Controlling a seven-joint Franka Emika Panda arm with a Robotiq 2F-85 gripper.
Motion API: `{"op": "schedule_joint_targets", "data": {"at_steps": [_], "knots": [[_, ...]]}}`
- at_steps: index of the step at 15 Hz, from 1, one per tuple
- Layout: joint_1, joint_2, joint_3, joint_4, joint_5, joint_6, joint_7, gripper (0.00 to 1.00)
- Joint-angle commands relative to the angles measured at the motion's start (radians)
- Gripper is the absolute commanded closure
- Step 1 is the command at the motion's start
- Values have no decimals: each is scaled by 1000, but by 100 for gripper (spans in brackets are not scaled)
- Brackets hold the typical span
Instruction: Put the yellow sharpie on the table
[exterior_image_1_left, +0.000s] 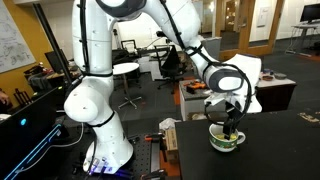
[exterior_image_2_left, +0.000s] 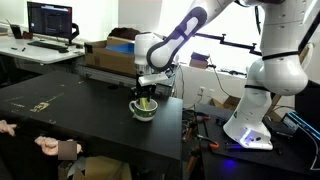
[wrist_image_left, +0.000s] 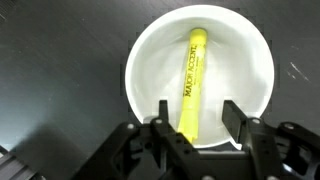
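Note:
The yellow sharpie (wrist_image_left: 192, 85) lies inside the white-and-green mug (wrist_image_left: 250, 70), seen from straight above in the wrist view. My gripper (wrist_image_left: 197, 118) is open, its two fingers spread either side of the sharpie's near end, just over the mug's mouth. In both exterior views the gripper (exterior_image_1_left: 231, 126) (exterior_image_2_left: 147, 96) hangs directly above the mug (exterior_image_1_left: 226, 141) (exterior_image_2_left: 144, 110), which stands on the dark table (exterior_image_2_left: 90, 115) (exterior_image_1_left: 275, 150). A bit of yellow shows in the mug in an exterior view (exterior_image_2_left: 146, 103).
A lighter desk with a cardboard box (exterior_image_2_left: 108, 55) and a monitor (exterior_image_2_left: 50, 20) stands behind the table. The robot base (exterior_image_2_left: 262, 95) stands beside the table. Office chairs (exterior_image_1_left: 172, 62) are in the background.

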Motion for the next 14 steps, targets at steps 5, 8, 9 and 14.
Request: {"op": "schedule_joint_targets", "data": {"at_steps": [5, 8, 9, 14], "knots": [[3, 46, -17, 85, 10, -119, -3, 68], [3, 50, -21, 95, 11, -131, -2, 93], [3, 50, -22, 97, 10, -134, -1, 99], [12, 29, -26, 82, 3, -134, 23, 95]]}}
